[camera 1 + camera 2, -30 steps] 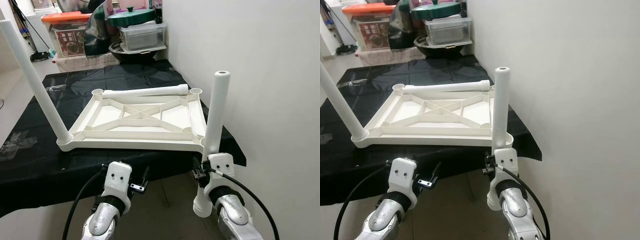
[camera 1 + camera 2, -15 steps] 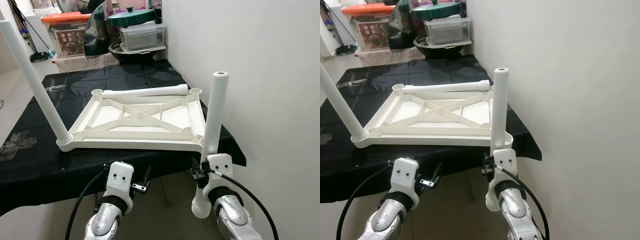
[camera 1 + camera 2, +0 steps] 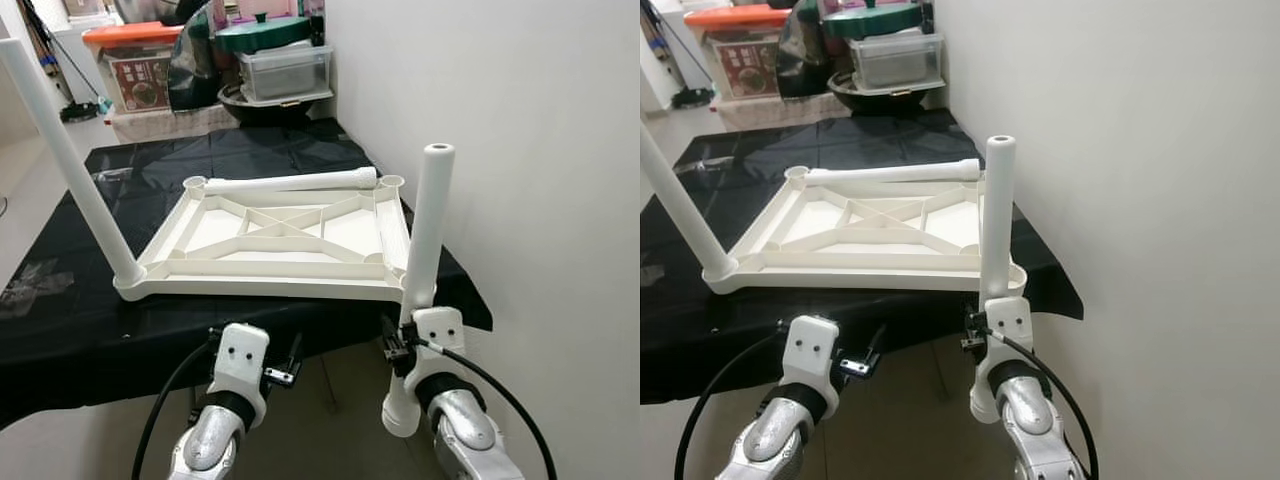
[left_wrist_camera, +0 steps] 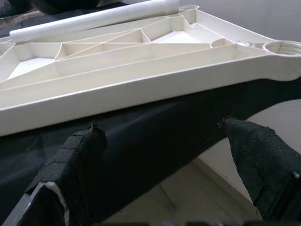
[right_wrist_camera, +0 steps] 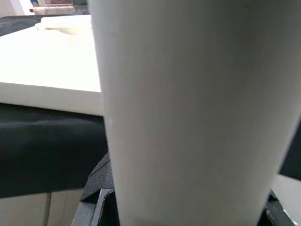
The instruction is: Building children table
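An upside-down white table top (image 3: 260, 288) lies on a black cloth (image 3: 60, 320). One white leg (image 3: 70, 165) stands in its near-left corner socket. A second leg (image 3: 290, 183) lies across the far edge. My right gripper (image 3: 405, 345) is shut on a third white leg (image 3: 425, 230), held upright just in front of the near-right corner socket (image 4: 282, 47), its lower end below the table edge. That leg (image 5: 188, 108) is very close in the right wrist view. My left gripper (image 3: 275, 365) hangs open below the front edge, with nothing between its fingers (image 4: 80, 160).
A white wall (image 3: 520, 150) runs close along the right side of the table. Storage boxes (image 3: 140, 70) and lidded containers (image 3: 285, 70) are stacked behind the table. Bare floor (image 3: 330, 420) lies under the front edge.
The right gripper has barely moved the upright leg. The left gripper has barely moved.
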You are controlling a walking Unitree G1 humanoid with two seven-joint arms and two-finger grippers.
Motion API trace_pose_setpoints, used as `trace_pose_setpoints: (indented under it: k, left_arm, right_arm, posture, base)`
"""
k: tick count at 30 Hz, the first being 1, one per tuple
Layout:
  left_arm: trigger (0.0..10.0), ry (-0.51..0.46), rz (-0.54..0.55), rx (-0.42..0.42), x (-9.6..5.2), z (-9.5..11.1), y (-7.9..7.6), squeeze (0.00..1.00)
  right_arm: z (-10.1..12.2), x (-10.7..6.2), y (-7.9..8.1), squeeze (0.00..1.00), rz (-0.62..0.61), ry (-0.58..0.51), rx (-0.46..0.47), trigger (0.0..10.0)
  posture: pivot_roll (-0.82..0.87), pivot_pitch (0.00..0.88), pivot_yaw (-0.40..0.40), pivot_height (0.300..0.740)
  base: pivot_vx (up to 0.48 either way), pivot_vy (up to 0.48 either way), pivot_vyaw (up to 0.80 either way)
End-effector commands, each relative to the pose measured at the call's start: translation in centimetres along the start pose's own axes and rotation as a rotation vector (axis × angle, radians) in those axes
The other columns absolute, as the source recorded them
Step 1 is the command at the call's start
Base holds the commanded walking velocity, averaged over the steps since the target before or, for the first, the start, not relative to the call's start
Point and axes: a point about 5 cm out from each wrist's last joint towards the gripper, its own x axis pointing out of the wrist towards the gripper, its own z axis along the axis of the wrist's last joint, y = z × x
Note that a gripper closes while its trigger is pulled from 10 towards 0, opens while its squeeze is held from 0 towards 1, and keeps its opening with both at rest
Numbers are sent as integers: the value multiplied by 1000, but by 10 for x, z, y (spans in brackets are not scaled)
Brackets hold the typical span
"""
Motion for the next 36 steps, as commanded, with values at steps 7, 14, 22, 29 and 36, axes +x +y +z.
trace_pose_setpoints:
  k: [7, 14, 22, 29, 36]
  left_arm:
    - [10000, 34, 6, 8, 0, -6, 1, 0]
    - [10000, 30, 12, 8, 0, -5, 2, 0]
    - [10000, 23, 11, 8, -1, -4, 2, 0]
    - [10000, 21, 10, 6, -1, -4, 1, 0]
    - [10000, 21, 10, 0, -2, -5, 0, 0]
  right_arm:
    - [1, 0, 5, 0, 18, 0, 8, 10000]
    - [3, 0, 7, 0, 34, -6, -5, 10000]
    - [4, -1, 11, 0, 65, -11, -30, 10000]
    - [0, -1, 12, 0, 72, 14, -39, 10000]
    - [-3, -1, 12, 0, 74, 41, -24, 10000]
  posture:
    - [-25, 0, -2, 740]
    - [-23, 0, -3, 740]
    - [-22, 0, -3, 740]
    - [-26, 0, -1, 740]
    - [-30, 0, -5, 740]
  base:
    - [-245, 0, 0]
    - [0, 0, 0]
    - [0, 0, 368]
    - [0, 0, 800]
    - [0, 0, 0]
